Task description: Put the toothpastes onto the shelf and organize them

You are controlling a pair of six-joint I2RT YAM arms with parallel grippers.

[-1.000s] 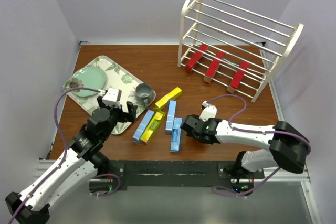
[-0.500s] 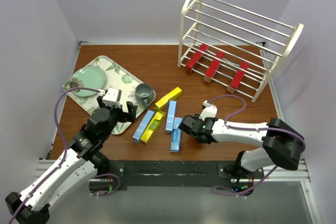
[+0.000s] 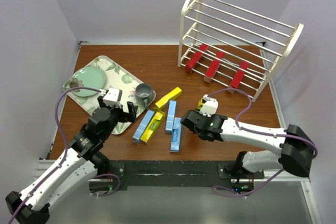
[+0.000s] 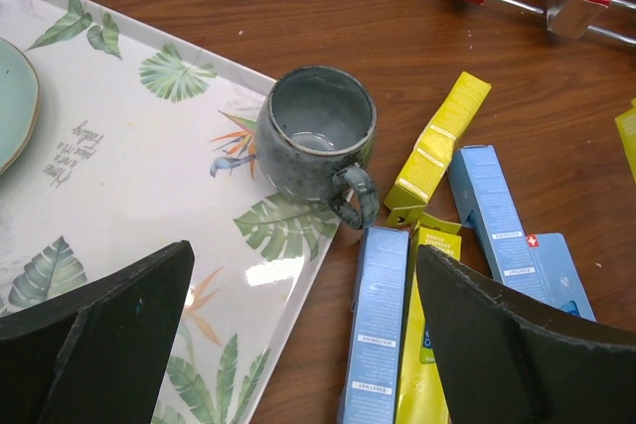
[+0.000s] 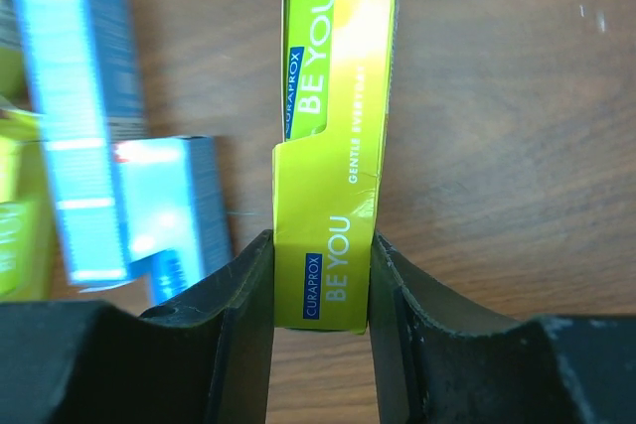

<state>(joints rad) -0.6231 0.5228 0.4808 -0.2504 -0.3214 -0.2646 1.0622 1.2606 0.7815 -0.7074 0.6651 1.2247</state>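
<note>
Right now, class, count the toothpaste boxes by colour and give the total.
Red boxes: 3
Yellow boxes: 3, one in the right gripper
Blue boxes: 3
Total: 9

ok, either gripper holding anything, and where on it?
Right gripper pinches a yellow toothpaste box across its sides, at one end. Left gripper holds nothing.

three red toothpastes (image 3: 212,68) on the shelf's (image 3: 183,22) lowest tier; yellow boxes (image 3: 168,98) and blue boxes (image 3: 171,116) clustered nearby.
</note>
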